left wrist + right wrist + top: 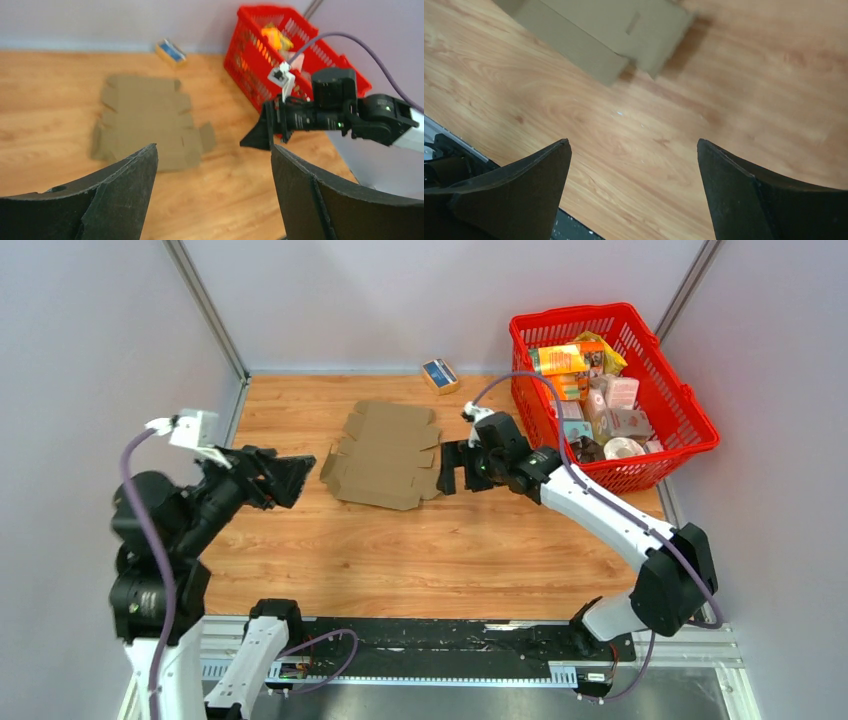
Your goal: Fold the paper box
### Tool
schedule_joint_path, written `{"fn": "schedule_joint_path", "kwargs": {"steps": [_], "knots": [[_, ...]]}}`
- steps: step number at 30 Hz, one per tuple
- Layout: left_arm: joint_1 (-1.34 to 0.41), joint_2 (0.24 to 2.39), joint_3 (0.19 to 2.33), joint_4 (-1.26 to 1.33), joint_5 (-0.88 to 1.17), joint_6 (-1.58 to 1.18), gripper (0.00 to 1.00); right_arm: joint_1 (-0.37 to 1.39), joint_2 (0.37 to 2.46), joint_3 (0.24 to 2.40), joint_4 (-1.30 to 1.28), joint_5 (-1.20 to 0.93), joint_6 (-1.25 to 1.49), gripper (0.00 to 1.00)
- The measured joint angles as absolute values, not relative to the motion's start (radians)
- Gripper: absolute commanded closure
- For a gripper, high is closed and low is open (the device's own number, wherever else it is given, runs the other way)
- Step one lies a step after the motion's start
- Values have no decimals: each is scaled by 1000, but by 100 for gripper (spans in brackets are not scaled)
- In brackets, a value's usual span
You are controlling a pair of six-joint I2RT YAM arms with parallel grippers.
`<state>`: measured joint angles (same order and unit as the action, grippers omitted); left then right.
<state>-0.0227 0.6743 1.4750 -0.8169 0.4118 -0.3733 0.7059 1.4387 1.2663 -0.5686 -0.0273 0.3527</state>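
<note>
The paper box (385, 453) lies flat and unfolded on the wooden table, a plain brown cardboard blank with notched flaps. It shows ahead of the left fingers in the left wrist view (145, 120), and its near corner sits at the top of the right wrist view (609, 30). My left gripper (300, 478) hovers just left of the blank, open and empty. My right gripper (452, 468) hovers at the blank's right edge, also open with nothing between its fingers. Neither touches the cardboard.
A red basket (690, 405) full of colourful packages stands at the back right, close behind the right arm. A small blue-and-tan box (440, 374) lies by the back wall. Grey walls close in on the left and right of the table.
</note>
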Motion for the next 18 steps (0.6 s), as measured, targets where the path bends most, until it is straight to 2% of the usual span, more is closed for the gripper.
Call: {"fn": "schedule_joint_path", "kwargs": {"steps": [4,7,8,10,14,18], "knots": [[-73,698,1238,-766,448,-445,14,581,1448,1085,-506,-141,458,5],[-210,801,1091,-722,384,-472,20,535,1459,1007,-446,-177,530,15],[-249,854,1055,-697,363,-478,22,529,1469,994,-426,-184,550,23],[-281,969,1004,-641,331,-493,25,524,1505,973,-350,-190,610,29],[-298,1113,921,-554,260,-522,23,540,1619,967,-195,-178,707,32],[-322,1039,886,-551,214,-513,19,585,1743,1002,-125,-125,757,37]]}}
